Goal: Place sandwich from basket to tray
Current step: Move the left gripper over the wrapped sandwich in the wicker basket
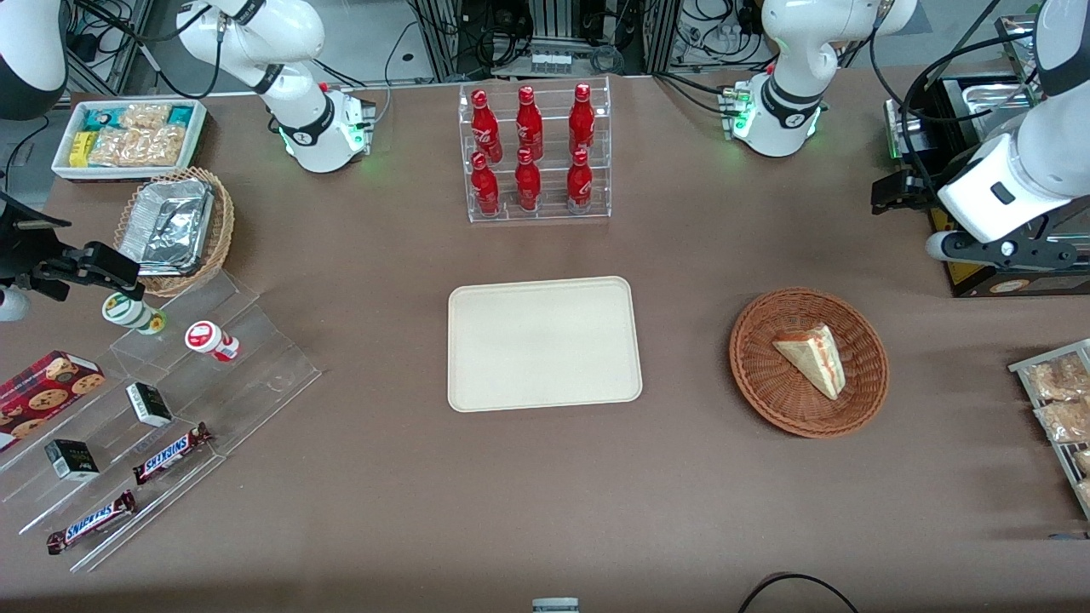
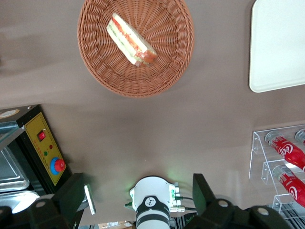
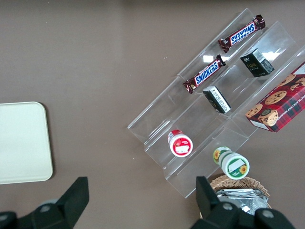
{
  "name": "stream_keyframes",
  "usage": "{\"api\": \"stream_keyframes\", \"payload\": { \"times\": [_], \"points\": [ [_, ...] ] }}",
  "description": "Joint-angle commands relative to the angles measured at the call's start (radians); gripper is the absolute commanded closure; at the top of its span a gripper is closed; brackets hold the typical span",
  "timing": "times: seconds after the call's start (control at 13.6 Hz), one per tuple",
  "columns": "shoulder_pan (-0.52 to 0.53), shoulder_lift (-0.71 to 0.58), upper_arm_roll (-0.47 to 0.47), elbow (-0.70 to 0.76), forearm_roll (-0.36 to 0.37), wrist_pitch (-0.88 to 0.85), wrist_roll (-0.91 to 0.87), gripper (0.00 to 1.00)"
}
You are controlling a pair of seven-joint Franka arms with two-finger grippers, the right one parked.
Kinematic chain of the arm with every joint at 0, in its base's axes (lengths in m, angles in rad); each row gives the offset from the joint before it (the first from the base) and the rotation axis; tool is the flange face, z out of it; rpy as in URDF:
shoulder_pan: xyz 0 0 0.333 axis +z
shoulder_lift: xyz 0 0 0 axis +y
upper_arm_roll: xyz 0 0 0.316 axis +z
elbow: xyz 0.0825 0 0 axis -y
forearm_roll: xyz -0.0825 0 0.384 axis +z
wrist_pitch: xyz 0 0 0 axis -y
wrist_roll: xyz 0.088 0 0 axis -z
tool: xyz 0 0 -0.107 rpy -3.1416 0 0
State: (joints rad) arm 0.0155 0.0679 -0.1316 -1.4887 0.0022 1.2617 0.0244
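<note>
While tool (image 2: 138, 200) hangs spread, empty | pale sandwich (image 1: 813, 358) wedge, red-green layers | in basket (image 1: 766, 387)

I work in a robotics lab dressed up like a small snack shop. My base (image 1: 779, 115) is bolted to a long table (image 1: 545, 477) under a brown cloth, with green status lights glowing on it, and bundles of cables and metal equipment racks (image 1: 553, 34) run along the table's edge farthest from the front camera. The goods are laid out like shop stock: red soda bottles (image 1: 530, 149) in a clear tiered stand, chocolate bars (image 1: 170, 453) and small boxes on clear stepped shelves, a white bin of snack packets (image 1: 128, 136). A control box with a red stop button (image 2: 58, 165) stands near my end effector (image 2: 140, 200), whose fingers stand spread.
</note>
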Motion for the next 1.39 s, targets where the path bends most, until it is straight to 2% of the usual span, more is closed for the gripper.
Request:
{"api": "stream_keyframes", "payload": {
  "times": [0.0, 0.44, 1.03, 1.32],
  "points": [
    [0.017, 0.004, -0.010, 0.010, -0.011, 0.017, 0.019, 0.00],
    [0.020, 0.096, -0.006, -0.025, 0.002, 0.099, 0.000, 0.00],
    [0.024, 0.087, 0.000, -0.300, 0.009, 0.422, -0.034, 0.00],
    [0.024, 0.073, 0.020, -0.406, 0.016, 0.562, -0.134, 0.00]
  ]
}}
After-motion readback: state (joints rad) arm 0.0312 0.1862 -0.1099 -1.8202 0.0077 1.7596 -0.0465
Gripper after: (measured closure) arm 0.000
